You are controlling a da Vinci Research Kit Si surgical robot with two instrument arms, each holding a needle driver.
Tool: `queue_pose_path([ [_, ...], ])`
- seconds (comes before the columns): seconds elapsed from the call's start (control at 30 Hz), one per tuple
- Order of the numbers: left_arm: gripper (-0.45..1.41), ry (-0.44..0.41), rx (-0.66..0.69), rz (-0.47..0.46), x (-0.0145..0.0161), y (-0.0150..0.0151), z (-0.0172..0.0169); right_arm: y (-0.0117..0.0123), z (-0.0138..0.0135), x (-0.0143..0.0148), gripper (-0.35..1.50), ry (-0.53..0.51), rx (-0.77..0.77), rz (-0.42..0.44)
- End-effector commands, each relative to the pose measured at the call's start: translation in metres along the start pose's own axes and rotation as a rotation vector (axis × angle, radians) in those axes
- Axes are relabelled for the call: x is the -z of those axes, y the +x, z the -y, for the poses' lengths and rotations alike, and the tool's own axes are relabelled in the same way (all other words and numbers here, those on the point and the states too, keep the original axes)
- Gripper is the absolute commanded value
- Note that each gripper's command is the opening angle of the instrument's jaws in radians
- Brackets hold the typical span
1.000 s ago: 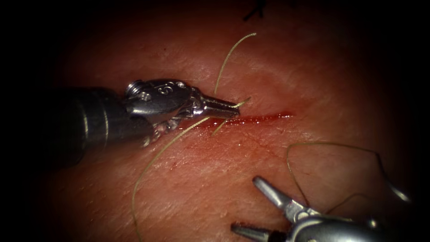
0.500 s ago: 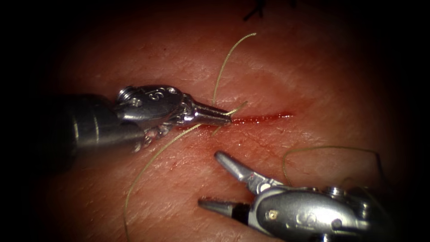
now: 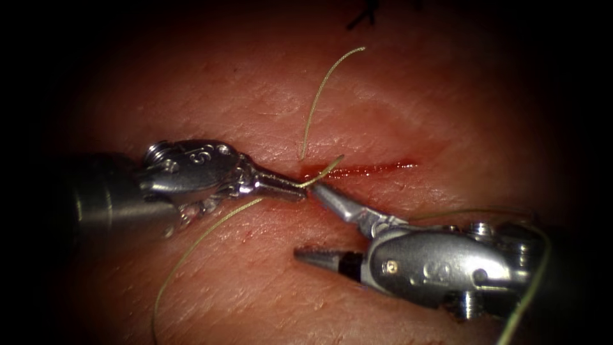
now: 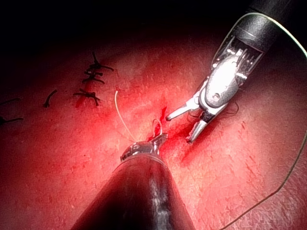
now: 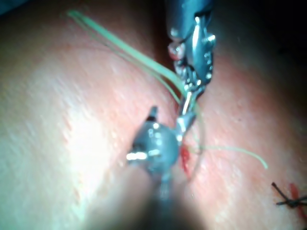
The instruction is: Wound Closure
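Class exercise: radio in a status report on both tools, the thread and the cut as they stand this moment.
Left tool shut on thread at the cut. Right tool open, holding nothing, upper jaw beside left tip. Needle location cannot tell.

Left claw [image 3: 300,190] clamped shut, right claw [image 3: 306,220] spread wide (upper finger almost touching the left tip)

Left tool [image 3: 300,190] on cut [image 3: 364,170]; right tool [image 3: 313,220] beside.

Tissue [image 3: 268,89]: pink pork belly with a short horizontal cut [image 3: 377,168], red fluid along it. Pale thread [image 3: 322,83] emerges at its left end, curving upward and trailing down-left.
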Motion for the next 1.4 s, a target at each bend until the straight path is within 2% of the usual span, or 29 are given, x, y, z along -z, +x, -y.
queue_pose_path([
  [0.03,-0.45,0.009,-0.007,0.009,-0.0006,-0.0001,0.0004,-0.0006,-0.0006,-0.0012,0.54,0.000,0.018,0.011],
  [0.13,-0.45,0.049,-0.035,0.051,-0.0006,-0.0002,0.0002,-0.0013,-0.0011,-0.0016,0.39,0.014,0.061,0.046],
  [0.43,-0.45,0.100,-0.068,0.100,-0.0007,-0.0002,0.0000,-0.0012,-0.0010,-0.0020,0.24,0.041,0.167,0.117],
  [0.67,-0.45,0.107,-0.073,0.113,-0.0009,-0.0002,-0.0001,-0.0008,-0.0006,-0.0030,0.24,0.042,0.209,0.136],
  [0.87,-0.45,0.116,-0.079,0.130,-0.0007,-0.0006,-0.0004,-0.0009,-0.0007,-0.0030,0.37,0.027,0.263,0.193],
  [0.97,-0.45,0.129,-0.086,0.148,-0.0006,-0.0008,-0.0004,-0.0010,-0.0007,-0.0029,0.41,0.056,0.273,0.215],
  [1.4,-0.45,0.153,-0.102,0.181,-0.0011,-0.0009,-0.0008,-0.0012,-0.0008,-0.0036,0.52,0.057,0.299,0.233],
])
